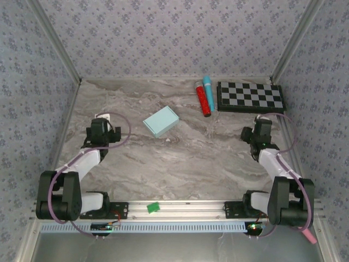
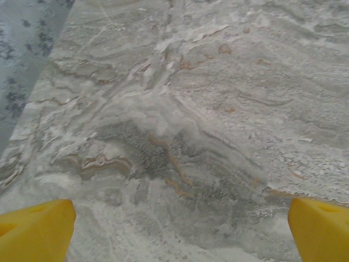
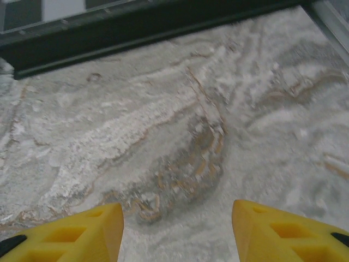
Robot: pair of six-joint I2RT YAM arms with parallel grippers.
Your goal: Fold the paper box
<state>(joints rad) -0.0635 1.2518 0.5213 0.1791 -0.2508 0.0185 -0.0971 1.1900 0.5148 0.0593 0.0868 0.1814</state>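
The paper box (image 1: 161, 121) is a small pale mint-blue closed rectangular box lying on the marble table, a little left of centre. My left gripper (image 1: 102, 117) hovers over the table's left side, well left of the box; its yellow fingers (image 2: 38, 229) stand wide apart with bare marble between them, so my left gripper (image 2: 182, 232) is open. My right gripper (image 1: 262, 117) is far right of the box, just below the checkerboard. Its yellow fingers (image 3: 82, 232) are parted over bare marble, my right gripper (image 3: 177, 232) open and holding nothing.
A black-and-white checkerboard (image 1: 251, 96) lies at the back right, its dark edge (image 3: 136, 33) close ahead of the right gripper. A red marker (image 1: 203, 99) and a blue marker (image 1: 209, 90) lie just left of it. A small green piece (image 1: 153, 207) sits on the front rail.
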